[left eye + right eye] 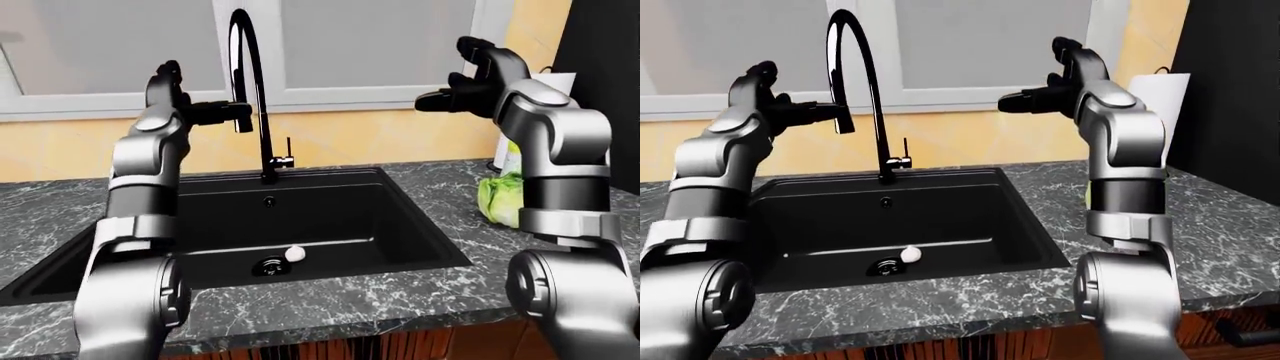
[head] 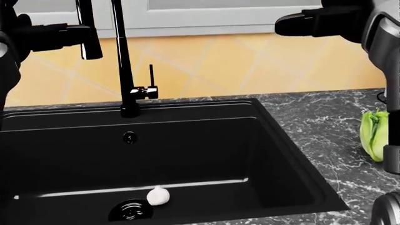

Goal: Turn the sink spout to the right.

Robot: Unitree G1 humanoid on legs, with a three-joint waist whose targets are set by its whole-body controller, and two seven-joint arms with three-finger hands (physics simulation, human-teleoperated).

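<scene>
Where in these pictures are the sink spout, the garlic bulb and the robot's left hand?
sink spout (image 1: pixel 872 90): right-eye view, on the rising neck.
garlic bulb (image 2: pixel 158 196): head view, middle of the bulb.
left hand (image 1: pixel 215 114): left-eye view, on the fingers beside the spout's tip.

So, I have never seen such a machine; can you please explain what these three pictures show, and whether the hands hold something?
These are simulator renders from three cameras on a humanoid robot's head, looking over its own arms. The grey arms with dark hands belong to the robot. In the middle is a black sink set in a dark marble counter, with a tall curved black spout and a small lever handle. The left hand reaches to the spout's outlet end; its fingers are at the tip, but a firm grip cannot be confirmed. The right hand is raised, open and empty. A white garlic bulb lies beside the drain. A green lettuce rests on the counter at the right.
</scene>
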